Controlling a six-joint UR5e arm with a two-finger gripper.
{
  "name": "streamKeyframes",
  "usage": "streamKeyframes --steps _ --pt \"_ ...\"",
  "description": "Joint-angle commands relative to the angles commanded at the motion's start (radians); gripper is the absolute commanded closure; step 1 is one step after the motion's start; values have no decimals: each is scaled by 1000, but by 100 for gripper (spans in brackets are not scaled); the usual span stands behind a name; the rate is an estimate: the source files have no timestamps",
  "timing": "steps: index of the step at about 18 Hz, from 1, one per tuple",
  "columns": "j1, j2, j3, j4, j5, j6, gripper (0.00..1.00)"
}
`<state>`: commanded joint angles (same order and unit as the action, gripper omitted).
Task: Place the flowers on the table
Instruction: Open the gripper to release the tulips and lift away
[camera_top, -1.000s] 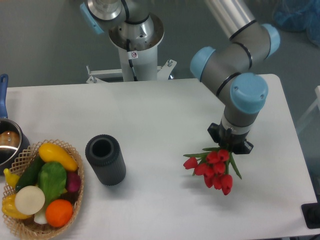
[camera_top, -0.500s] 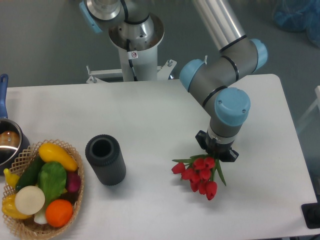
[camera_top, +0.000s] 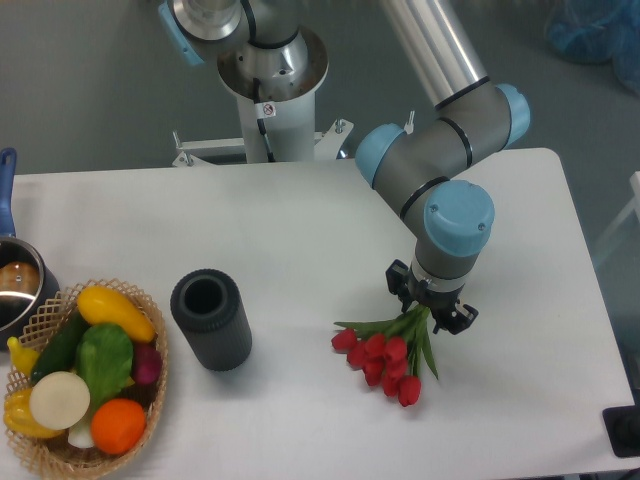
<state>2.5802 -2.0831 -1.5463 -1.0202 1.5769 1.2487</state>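
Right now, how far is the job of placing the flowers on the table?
Nearly done. The flowers look lying on the white table, right of the dark cylinder. The claw is at their stems; its jaws are open. What is left: lift away.

Gripper (camera_top: 432, 308) pointing down, seemingly open

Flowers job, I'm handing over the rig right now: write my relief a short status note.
Gripper: low over the right half of the table, at the stem end of the flowers; the jaws are open.
Flowers: red buds fanned toward the front, apparently lying on or just above the tabletop, right of the dark cylinder vase.
Done: flowers brought down to the table.
Left: confirm release, then lift the arm clear.
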Motion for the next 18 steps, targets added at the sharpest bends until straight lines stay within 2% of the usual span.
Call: streamKeyframes --steps 6,14,18 --pt "17 20 2 11 6 -5 0" --pt "74 104 -14 20 -3 3 0" --pt "94 109 -8 17 -5 3 0"
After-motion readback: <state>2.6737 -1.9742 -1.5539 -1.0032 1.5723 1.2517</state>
